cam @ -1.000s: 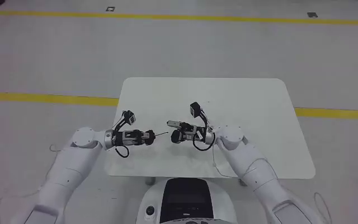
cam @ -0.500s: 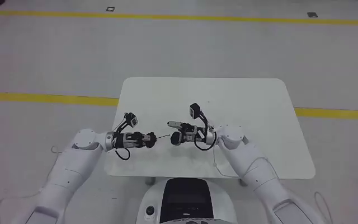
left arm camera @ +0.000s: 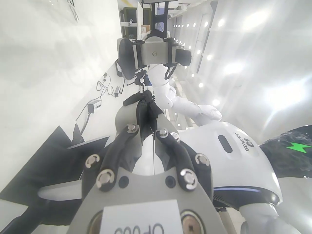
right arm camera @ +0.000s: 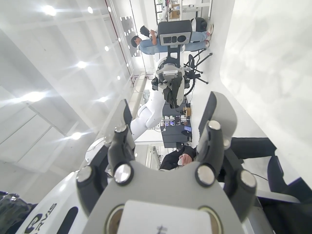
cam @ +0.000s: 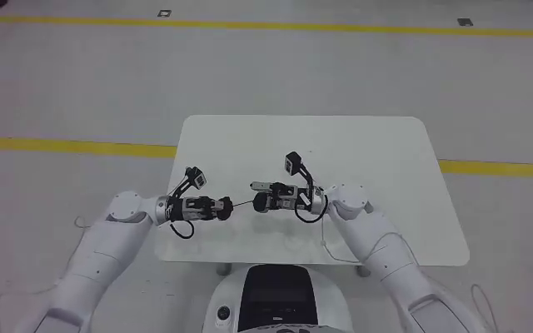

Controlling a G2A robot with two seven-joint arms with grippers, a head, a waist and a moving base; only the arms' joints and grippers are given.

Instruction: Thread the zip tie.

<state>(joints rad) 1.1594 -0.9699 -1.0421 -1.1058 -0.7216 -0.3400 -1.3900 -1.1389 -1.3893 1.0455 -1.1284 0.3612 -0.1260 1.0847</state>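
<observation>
Black zip tie (cam: 240, 201): thin strand pinched in the left gripper (cam: 225, 206), whose fingers are clamped on it. It is held above the near part of the white table (cam: 375, 150), tip pointing toward the right gripper (cam: 256, 195). Right gripper: fingers spread, holding nothing, facing the left gripper, near the tie's tip.

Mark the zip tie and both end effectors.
zip tie (cam: 240, 201), top view, middle of the bare strap.
left end effector (left arm camera: 145, 102), left wrist view, shut fingertips.
right end effector (right arm camera: 170, 102), right wrist view, gap between open fingertips.
</observation>
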